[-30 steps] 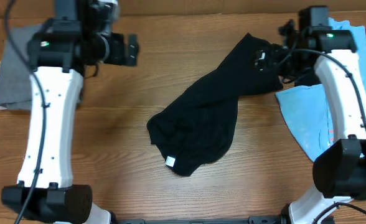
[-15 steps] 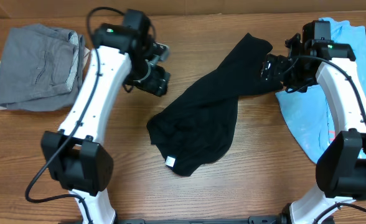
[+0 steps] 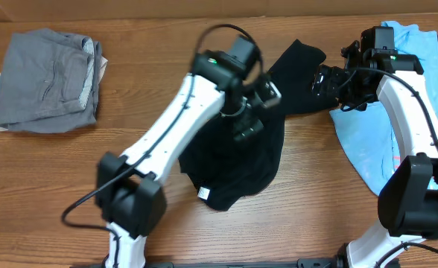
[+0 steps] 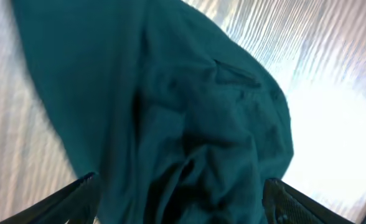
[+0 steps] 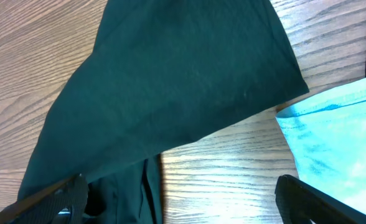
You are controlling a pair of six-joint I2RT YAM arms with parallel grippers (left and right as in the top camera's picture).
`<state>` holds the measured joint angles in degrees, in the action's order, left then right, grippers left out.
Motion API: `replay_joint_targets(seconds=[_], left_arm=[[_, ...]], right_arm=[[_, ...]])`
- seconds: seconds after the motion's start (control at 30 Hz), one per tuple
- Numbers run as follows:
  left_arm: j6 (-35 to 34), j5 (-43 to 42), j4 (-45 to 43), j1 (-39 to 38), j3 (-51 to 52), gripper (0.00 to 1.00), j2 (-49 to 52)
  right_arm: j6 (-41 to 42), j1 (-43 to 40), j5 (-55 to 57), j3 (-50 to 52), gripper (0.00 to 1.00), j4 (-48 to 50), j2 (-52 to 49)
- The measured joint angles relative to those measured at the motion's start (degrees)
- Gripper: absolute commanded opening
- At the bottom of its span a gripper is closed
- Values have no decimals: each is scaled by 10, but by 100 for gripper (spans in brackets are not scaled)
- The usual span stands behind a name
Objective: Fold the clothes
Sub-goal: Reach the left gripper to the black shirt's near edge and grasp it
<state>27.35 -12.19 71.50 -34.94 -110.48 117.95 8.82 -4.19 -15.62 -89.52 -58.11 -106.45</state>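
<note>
The table (image 3: 78,182) carries three pieces of clothing. The black garment (image 3: 241,167) is the biggest and lies rumpled between my two arms. Its bulk is right under my left gripper (image 3: 252,112), and one long end reaches out beneath my right gripper (image 3: 325,80). The blue shirt (image 3: 360,138) lies flat on the outer side of my right arm, its hem just beside that gripper. The grey pile (image 3: 48,78) sits well off to my left, clear of both grippers.

I judge the grey one done, since it looks squared and stacked. The black one is not yet begun and no fold shows in it. The blue one waits its turn.

Both my grippers are spread wide and grip nothing. The left fingertips frame the cloth at either edge of its wrist view, and the right ones do the same over the black end.

The small white tag (image 3: 202,193) shows at the black garment's edge nearest my bases.

My left wrist view is smeared and washed out (the black even reads teal there), so I cannot tell whether that gripper touches the cloth. The blue shirt is partly hidden by my right arm and cut off at the frame.
</note>
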Motion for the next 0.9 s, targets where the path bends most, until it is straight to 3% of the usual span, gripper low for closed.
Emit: replay_joint_targets(seconds=[0.33,0.67,0.77,0.8,0.83,0.9], left_arm=[[9,59,-22,-28,0,79,115],[0,101,-35,-27,0,70,130],[-5,107,-34,-27,0,54,130],[-4,108,-34,-27,0,29,130],[-4,108,-34,-27,0,19,130],[-5,108,-34,-27,0,10,130]], right_arm=[[0,-8,2,0,99,-2,0],[0,-8,2,0,98,1,0],[0,-8,2,0,98,1,0],[0,-8,2,0,98,2,0],[0,-8,2,0,98,2,0],[0,-8,2,0,98,1,0]])
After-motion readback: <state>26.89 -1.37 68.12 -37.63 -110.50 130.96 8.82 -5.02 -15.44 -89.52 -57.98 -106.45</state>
